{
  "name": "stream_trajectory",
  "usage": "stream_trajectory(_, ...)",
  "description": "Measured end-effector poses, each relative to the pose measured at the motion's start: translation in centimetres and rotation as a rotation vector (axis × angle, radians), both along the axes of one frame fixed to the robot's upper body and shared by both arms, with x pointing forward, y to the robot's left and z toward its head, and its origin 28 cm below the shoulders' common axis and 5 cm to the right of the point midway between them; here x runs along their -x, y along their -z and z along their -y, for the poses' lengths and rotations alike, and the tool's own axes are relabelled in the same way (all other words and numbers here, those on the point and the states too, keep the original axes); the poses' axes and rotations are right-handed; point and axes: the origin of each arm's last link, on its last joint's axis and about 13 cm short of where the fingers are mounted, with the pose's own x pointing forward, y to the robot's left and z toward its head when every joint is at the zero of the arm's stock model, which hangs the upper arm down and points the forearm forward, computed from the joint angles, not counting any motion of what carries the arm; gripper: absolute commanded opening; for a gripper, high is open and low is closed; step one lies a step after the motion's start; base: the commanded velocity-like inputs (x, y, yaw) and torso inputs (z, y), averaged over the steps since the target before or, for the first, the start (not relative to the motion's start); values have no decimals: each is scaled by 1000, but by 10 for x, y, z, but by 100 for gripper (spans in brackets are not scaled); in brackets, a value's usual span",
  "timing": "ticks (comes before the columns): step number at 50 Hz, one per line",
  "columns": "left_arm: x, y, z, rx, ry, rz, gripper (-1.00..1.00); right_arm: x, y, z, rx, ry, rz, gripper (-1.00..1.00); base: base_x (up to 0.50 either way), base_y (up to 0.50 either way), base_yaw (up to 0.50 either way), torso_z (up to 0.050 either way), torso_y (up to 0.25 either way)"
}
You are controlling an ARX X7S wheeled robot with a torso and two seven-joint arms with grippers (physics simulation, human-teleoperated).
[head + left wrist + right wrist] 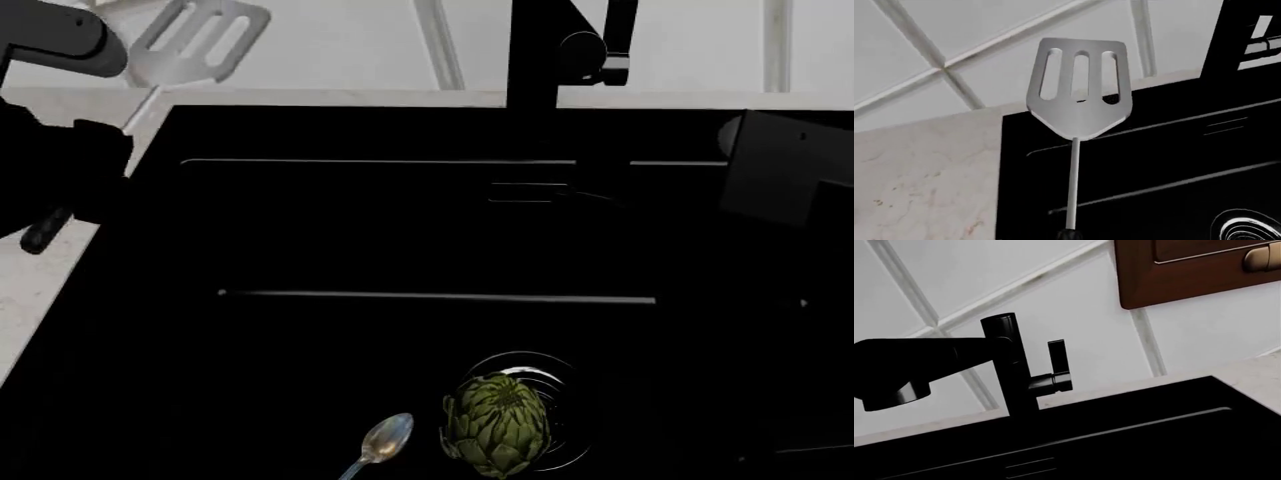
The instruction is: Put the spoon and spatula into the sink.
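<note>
Spatula (187,42) is carried by the left gripper (60,205), apparently clamped on its handle, head toward one o'clock; sink (400,230) lies at four o'clock.

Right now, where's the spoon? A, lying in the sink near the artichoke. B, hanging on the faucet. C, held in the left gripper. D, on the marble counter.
A: the head view shows the spoon lying on the black sink floor beside the artichoke.

Slotted spatula (1079,90) raised, spoon (383,441) inside black sink (400,230)
</note>
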Motion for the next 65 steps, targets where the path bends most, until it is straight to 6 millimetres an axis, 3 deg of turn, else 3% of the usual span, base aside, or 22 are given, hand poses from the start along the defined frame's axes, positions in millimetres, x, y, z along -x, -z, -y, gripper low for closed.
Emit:
stream_trajectory(10,-25,21,31,8,130,-62,-100,0,0,1,-4,-2,3,100,0,0,0,0,0)
stream_trajectory(31,-65,88,80,73,311,-220,-100,2,0,2,-11,-2,7,100,0,0,0,0,0)
stream_trajectory(46,-61,126,103,210,334,-316,-100,2,3,4,-18,2,5,100,0,0,0,0,0)
stream_trajectory(65,-45,170,108,295,147,-445,-100,5,2,6,-23,8,8,100,0,0,0,0,0)
